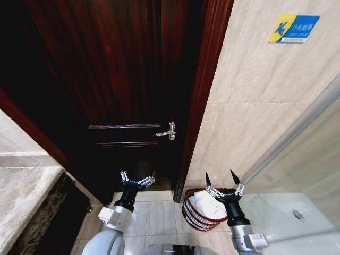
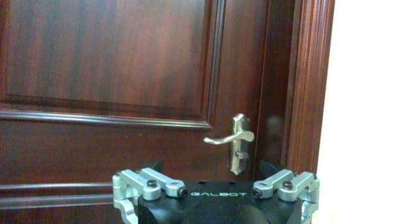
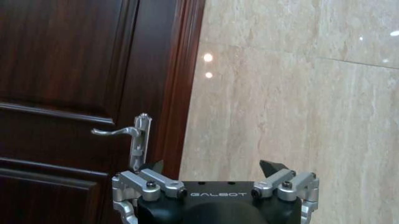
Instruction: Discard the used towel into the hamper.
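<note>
- The small round reddish-brown wire hamper [image 1: 201, 213] is sitting on the pale tiled floor [image 1: 154, 218] beside the dark wooden door [image 1: 117, 95], with a white towel [image 1: 208, 205] lying inside.
- The right end effector [image 1: 222, 183] is held well above it, pointing at the tiled wall, fingers spread, gripping nothing.
- The left end effector [image 1: 137, 179] is pointing at the door, spread and carrying nothing.

Both arms raised forward, left hand [image 1: 137, 180] and right hand [image 1: 223, 181] spread empty.
</note>
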`<state>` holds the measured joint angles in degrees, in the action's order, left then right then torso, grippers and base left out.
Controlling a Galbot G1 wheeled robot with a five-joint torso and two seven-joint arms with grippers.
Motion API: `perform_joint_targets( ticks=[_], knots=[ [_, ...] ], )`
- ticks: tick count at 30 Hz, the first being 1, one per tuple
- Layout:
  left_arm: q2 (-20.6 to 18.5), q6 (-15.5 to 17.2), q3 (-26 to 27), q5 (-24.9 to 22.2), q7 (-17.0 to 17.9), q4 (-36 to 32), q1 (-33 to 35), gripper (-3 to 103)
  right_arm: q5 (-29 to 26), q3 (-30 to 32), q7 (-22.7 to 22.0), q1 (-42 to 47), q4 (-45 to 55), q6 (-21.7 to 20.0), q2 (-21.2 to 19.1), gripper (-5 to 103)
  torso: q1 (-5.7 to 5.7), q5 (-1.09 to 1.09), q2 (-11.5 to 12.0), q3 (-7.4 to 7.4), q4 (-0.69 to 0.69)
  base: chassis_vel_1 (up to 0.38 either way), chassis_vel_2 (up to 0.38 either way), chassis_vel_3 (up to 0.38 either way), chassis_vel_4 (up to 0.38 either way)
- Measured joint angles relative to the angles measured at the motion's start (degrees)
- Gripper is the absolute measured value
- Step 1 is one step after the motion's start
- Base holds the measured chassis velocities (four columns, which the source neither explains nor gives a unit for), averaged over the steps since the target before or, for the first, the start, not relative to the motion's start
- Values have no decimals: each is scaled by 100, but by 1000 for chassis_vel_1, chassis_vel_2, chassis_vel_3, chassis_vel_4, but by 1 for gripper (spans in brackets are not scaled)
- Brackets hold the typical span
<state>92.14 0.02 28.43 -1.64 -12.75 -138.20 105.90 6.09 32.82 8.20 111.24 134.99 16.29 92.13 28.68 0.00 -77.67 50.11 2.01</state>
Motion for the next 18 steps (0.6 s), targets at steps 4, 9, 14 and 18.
perform_joint_targets(
  ticks=[4,9,14,18],
  knots=[
    [0,0,0,0,0,0,0,100,-19,-88,12,-5,8,-1,0,100,0,0,0,0,0,0,0,0,0],
    [0,0,0,0,0,0,0,100,-122,-192,290,-42,81,-4,0,100,0,0,0,0,0,0,0,0,0],
    [0,0,0,0,0,0,0,100,-112,-274,292,-32,169,-22,0,100,0,0,0,0,0,0,0,0,0],
    [0,0,0,0,0,0,0,100,-111,-283,276,-31,173,-30,0,100,0,0,0,0,0,0,0,0,0]
  ],
)
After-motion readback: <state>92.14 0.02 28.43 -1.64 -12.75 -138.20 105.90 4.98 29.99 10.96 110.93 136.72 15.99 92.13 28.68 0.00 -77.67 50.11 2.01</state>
